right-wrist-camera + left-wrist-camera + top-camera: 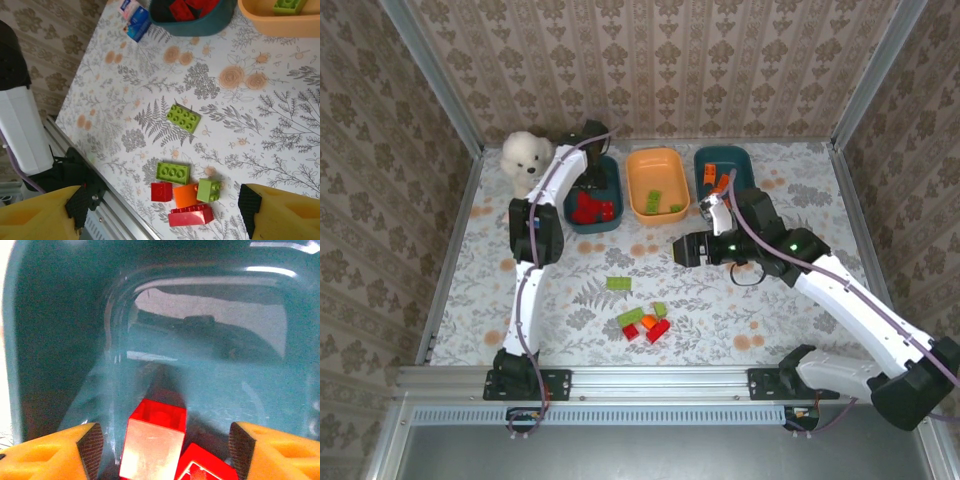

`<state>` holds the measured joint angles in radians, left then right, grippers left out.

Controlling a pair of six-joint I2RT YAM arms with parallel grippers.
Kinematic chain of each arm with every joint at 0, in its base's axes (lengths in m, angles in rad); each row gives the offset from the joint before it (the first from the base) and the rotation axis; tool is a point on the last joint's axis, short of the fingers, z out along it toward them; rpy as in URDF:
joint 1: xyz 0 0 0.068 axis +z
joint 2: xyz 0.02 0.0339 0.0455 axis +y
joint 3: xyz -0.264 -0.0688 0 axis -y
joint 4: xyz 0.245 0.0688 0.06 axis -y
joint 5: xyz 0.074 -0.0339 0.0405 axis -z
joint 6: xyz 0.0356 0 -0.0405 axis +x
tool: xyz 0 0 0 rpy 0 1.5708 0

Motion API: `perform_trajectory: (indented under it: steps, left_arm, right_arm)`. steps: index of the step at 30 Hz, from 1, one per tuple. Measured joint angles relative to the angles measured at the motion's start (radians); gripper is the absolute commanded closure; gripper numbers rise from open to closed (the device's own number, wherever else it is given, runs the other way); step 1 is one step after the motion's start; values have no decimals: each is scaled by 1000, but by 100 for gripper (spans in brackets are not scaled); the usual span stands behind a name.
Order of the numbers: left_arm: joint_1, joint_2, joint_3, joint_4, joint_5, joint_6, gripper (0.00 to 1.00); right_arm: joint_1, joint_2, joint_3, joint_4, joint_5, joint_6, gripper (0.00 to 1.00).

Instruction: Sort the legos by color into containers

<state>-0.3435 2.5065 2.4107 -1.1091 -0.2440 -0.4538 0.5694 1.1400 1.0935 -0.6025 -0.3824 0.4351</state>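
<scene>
The flowery table (770, 300) has the orange bin (642, 165) near its back. The left teal bin (610, 222) sits just left of the orange bin, and the right teal bin (745, 160) sits just right of it. A white bear (525, 158) sits further left of the orange bin. The left gripper (165, 447) hangs in the left teal bin with its fingers wide apart. A red brick (155, 435) lies loose between them, not touched. The right gripper (163, 207) is in front of the orange bin, wide open and holding nothing. Green bricks (653, 198) lie in the orange bin. A little pile of loose bricks (645, 322) lies well in front of it.
</scene>
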Motion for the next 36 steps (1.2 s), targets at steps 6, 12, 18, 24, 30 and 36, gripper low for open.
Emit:
perform_trajectory:
  steps: [6, 12, 18, 24, 30, 36]
  left_arm:
    - [-5, -111, -20, 6, 50, -59, 23]
    - [34, -599, -451, 167, 172, -177, 19]
    - [90, -1154, -1003, 360, 290, -282, 19]
    - [63, -1515, -1430, 388, 392, -359, 19]
    - [61, -1795, -1527, 273, 435, -399, 20]
    - [61, -1925, -1540, 206, 448, -420, 20]
  right_arm:
    - [144, 168, 133, -107, 96, -146, 21]
    - [217, 427, 231, -133, 114, -326, 20]
    - [223, 683, 374, -150, 122, -535, 21]
    - [246, 836, 483, -149, 152, -647, 21]
    - [283, 923, 527, -147, 190, -699, 20]
    - [317, 1012, 597, -148, 263, -716, 21]
